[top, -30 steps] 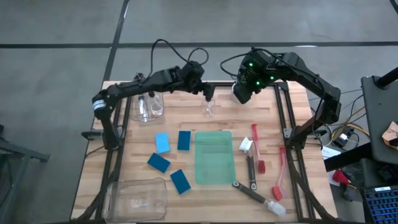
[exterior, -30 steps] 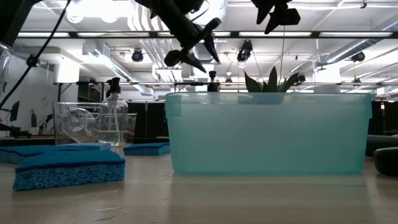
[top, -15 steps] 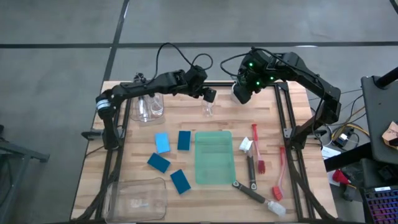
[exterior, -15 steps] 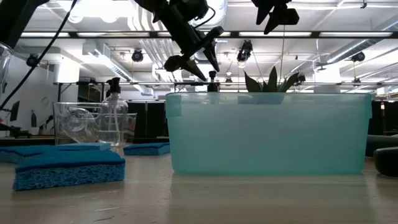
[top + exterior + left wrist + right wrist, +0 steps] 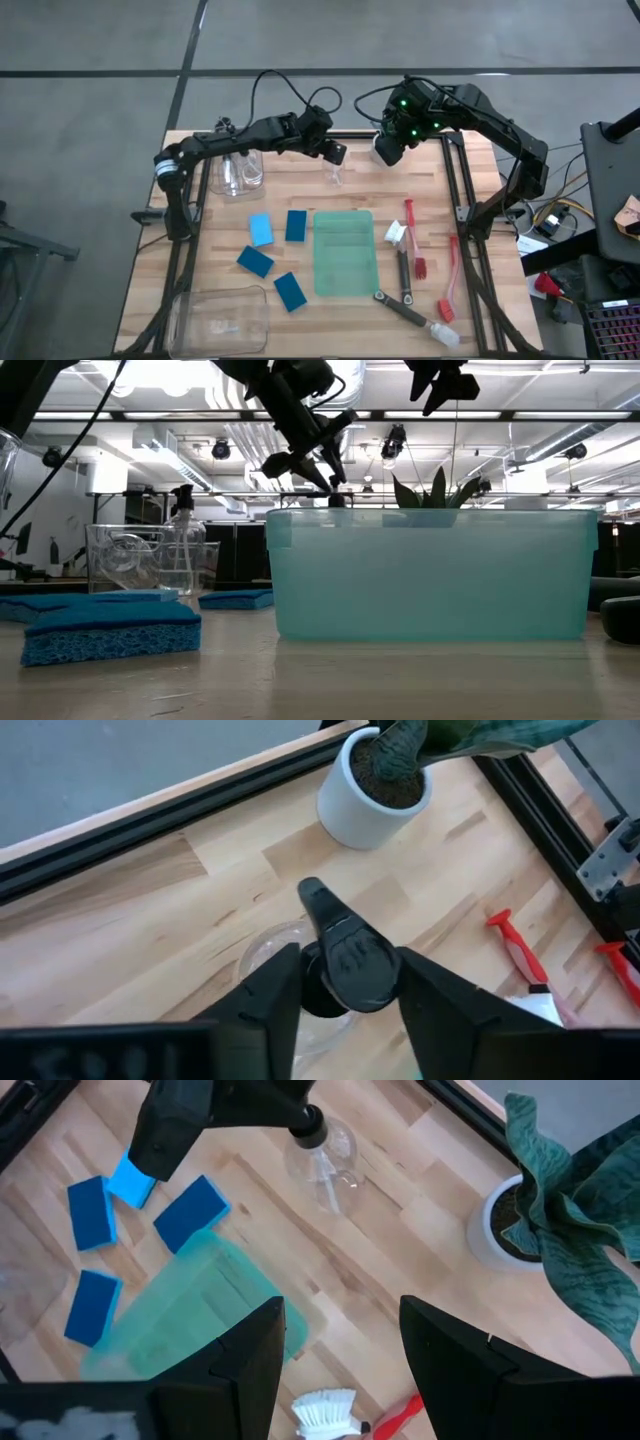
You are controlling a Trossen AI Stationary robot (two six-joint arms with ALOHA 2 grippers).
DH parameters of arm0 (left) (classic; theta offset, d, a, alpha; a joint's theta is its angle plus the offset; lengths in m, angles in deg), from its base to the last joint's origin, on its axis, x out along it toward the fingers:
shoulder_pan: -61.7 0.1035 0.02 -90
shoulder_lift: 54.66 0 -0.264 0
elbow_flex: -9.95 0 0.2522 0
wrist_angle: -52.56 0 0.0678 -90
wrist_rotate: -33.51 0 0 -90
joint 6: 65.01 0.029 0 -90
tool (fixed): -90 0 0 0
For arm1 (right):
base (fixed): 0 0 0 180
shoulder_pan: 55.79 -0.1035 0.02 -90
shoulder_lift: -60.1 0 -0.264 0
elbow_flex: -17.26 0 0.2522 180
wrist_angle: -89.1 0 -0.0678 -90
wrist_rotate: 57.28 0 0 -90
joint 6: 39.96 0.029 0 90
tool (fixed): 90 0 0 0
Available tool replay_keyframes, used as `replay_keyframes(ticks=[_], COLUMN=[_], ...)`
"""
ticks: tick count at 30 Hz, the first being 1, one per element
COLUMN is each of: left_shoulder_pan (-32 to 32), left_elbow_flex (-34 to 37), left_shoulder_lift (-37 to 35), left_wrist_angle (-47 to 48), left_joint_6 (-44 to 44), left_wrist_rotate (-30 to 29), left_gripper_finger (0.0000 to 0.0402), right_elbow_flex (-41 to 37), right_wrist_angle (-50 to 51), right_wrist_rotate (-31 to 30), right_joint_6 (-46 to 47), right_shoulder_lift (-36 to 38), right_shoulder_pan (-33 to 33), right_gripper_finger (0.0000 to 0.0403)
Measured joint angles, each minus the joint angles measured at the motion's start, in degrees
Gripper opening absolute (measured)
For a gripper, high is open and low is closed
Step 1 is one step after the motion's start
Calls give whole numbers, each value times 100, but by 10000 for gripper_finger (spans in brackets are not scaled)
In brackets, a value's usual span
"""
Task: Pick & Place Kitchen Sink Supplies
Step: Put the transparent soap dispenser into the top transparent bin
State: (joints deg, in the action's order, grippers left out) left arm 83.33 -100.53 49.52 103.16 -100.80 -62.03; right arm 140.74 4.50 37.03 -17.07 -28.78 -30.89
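Butcher-block table (image 5: 470, 250) — grey floor (image 5: 100, 100) around; ceiling lights (image 5: 160, 375) behind.

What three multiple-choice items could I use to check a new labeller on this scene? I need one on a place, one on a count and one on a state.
1. Where is the left gripper?
A) at the black top of the clear bottle
B) over the green bin
C) by the red brushes

2. How many blue sponges are in view?
A) two
B) four
C) six

3. How is the right gripper?
A) shut on a brush
B) shut on a sponge
C) open, holding nothing

Answers:
1 A: the left wrist view looks straight down on the bottle's black top, right at that gripper.
2 B: the high view shows four separate blue sponges left of the bin.
3 C: the right wrist view shows it standing wide, with only the tabletop far below.
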Motion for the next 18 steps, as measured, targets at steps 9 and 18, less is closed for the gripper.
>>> replay_keyframes(ticks=[9,18], left_shoulder_pan=[0,0], left_elbow_flex=[0,0], left_shoulder_lift=[0,-78], left_wrist_angle=[-36,4], left_joint_6=[135,260], left_wrist_rotate=[-14,-8], left_gripper_finger=[77,93], right_elbow_flex=[0,-13], right_wrist_angle=[-17,-112], right_wrist_rotate=[0,-1], right_joint_6=[0,0], right_shoulder_lift=[0,-13], right_shoulder_pan=[0,-1], right_gripper_finger=[194,194])
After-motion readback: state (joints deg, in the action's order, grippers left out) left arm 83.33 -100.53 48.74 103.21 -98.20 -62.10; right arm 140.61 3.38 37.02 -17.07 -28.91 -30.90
